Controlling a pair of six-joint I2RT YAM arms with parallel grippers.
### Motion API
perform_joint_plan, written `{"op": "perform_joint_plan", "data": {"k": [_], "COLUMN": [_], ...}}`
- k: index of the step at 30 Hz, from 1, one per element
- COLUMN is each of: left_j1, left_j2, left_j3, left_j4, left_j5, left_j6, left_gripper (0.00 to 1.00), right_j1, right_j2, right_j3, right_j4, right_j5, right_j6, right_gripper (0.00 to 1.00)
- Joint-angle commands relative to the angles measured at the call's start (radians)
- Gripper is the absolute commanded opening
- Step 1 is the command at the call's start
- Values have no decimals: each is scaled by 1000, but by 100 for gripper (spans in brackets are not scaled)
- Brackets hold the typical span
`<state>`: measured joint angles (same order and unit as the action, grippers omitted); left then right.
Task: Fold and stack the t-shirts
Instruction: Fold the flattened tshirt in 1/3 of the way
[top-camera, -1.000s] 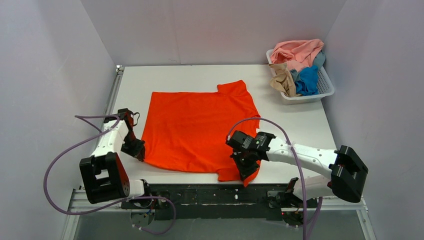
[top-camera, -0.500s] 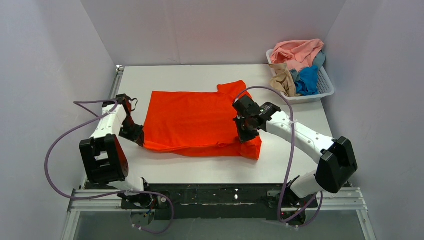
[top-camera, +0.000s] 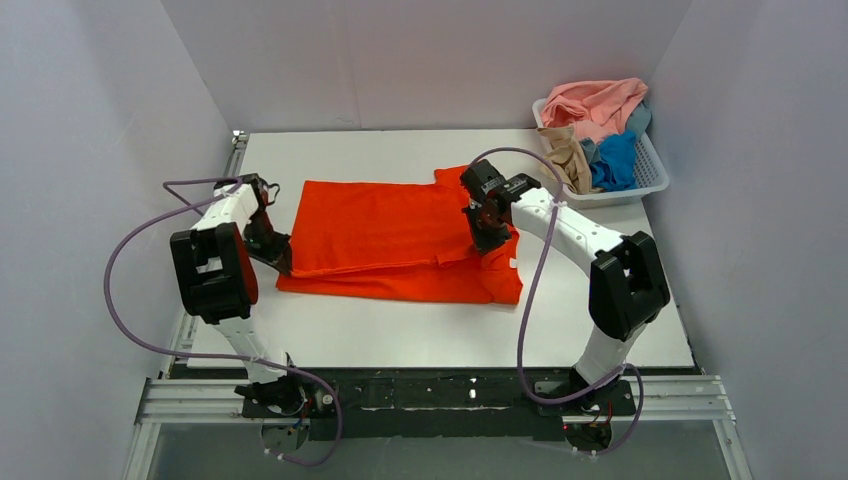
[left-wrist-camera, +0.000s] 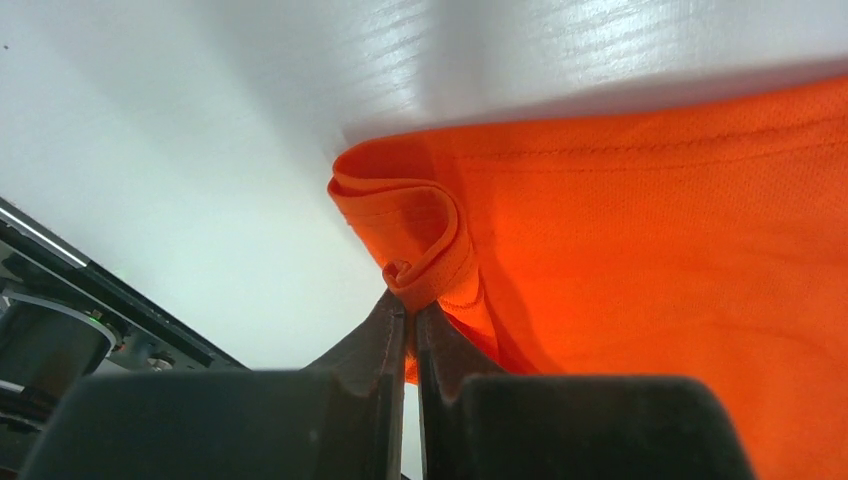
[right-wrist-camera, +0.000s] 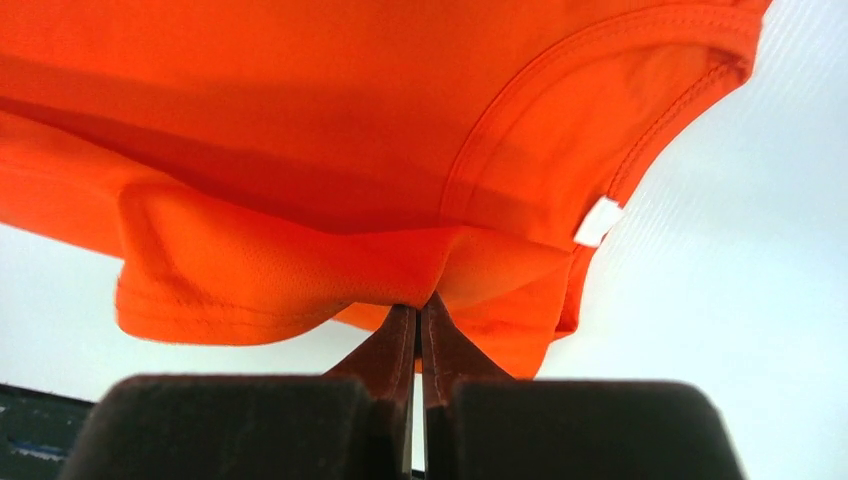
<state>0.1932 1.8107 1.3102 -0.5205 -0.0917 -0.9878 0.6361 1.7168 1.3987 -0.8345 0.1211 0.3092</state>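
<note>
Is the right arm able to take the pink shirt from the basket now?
Probably not yet: the right hand is shut on the orange shirt. The pink shirt lies near in the basket, nothing between.

The top camera looks down from behind onto the whole tabletop (top-camera: 400, 335); each wrist camera looks closely past its jaws; all share the orange-red t-shirt (top-camera: 390, 215).
</note>
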Motion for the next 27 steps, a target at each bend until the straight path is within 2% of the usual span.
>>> {"op": "perform_joint_plan", "data": {"k": [1,3,6,7,8,9,12,13,14,15,17,19,24,27], "left_j1": [-3,-6,-8,-8,-8,-8,-9,-8,-8,-10,-18,-36,-125,-194], "left_j2": [47,70,96,100,100,94,44,20,-15,-39,-88,-127,-154,-63], "left_j3": [43,63,95,106,117,128,152,154,156,157,151,135,28,40], "left_j4": [-127,-124,-116,-114,-114,-115,-115,-113,-111,-109,-108,-104,49,95], "left_j5": [-5,-5,12,11,4,-4,-18,-15,-9,-2,11,33,224,270], "left_j6": [2,7,24,31,35,41,50,54,61,71,104,139,217,237], "left_gripper": [0,2,22,36,54,68,97,98,98,98,98,98,98,98], "right_j1": [-29,-38,-51,-58,-65,-73,-84,-84,-84,-84,-83,-83,-84,-84], "right_j2": [50,86,139,158,177,200,247,249,243,226,174,96,-90,-66], "right_j3": [80,107,149,165,189,218,307,323,327,320,269,180,-118,-178], "right_j4": [28,34,48,50,42,25,-36,-48,-52,-52,-28,29,282,380], "right_j5": [13,21,52,72,90,112,181,209,239,273,304,250,-158,-254], "right_j6": [-61,-71,-89,-92,-88,-80,-42,-28,-8,15,47,56,46,62], "right_gripper": [1,1,2,4,11,25,50,65,74,78,81,83,85,86]}}
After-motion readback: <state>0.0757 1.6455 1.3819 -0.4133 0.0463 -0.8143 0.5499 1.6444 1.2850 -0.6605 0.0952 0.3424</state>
